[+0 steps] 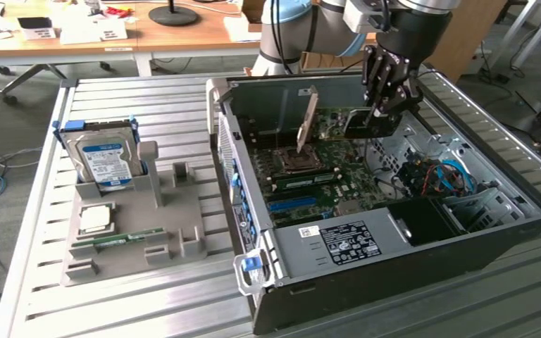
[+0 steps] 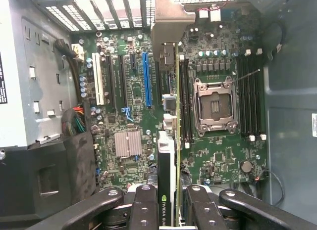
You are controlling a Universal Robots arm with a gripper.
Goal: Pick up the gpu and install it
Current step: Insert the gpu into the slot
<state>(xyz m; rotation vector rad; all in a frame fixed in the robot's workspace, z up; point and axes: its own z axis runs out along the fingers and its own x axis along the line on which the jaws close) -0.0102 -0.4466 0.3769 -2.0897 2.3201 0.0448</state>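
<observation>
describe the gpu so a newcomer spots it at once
Find the open computer case on the slatted table. Inside it, over the motherboard, the gripper holds the gpu on edge between its jaws. It is the one green card with a long silver end bracket, not lying flat like the board below.

Exterior view looks down on the whole computer case [image 1: 421, 274] from afar; wrist view, behind the tool [image 2: 171, 203], closely faces its motherboard [image 2: 129, 91].
</observation>
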